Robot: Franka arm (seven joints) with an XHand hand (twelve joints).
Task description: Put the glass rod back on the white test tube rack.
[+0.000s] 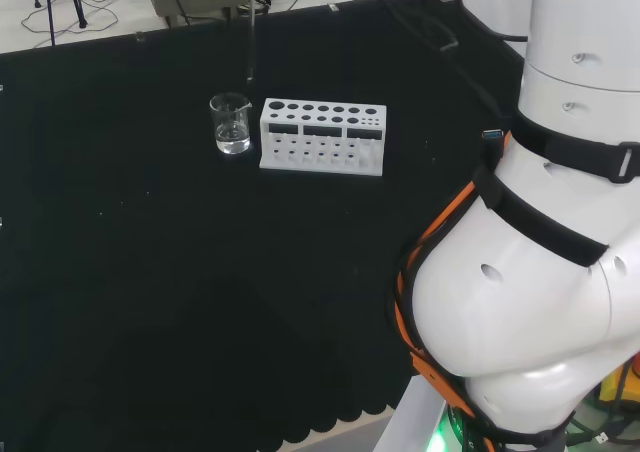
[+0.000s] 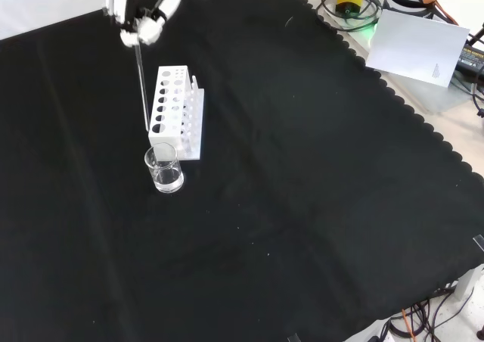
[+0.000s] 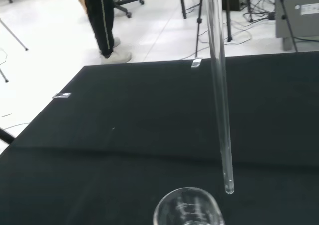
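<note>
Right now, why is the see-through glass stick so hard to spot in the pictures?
In the head view the thin clear glass rod nearly vanishes against the black cloth; in the front view it shows as a faint pale line under the black and white hand; in the wrist view it is close, bright-edged, above the clear glass beaker.

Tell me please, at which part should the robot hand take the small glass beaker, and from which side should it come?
Grip the beaker around its round side wall, below the rim. Its mouth is open and it holds clear liquid, so keep it upright. In the front view, come from the left or the near side, because the white rack stands close behind it.
</note>
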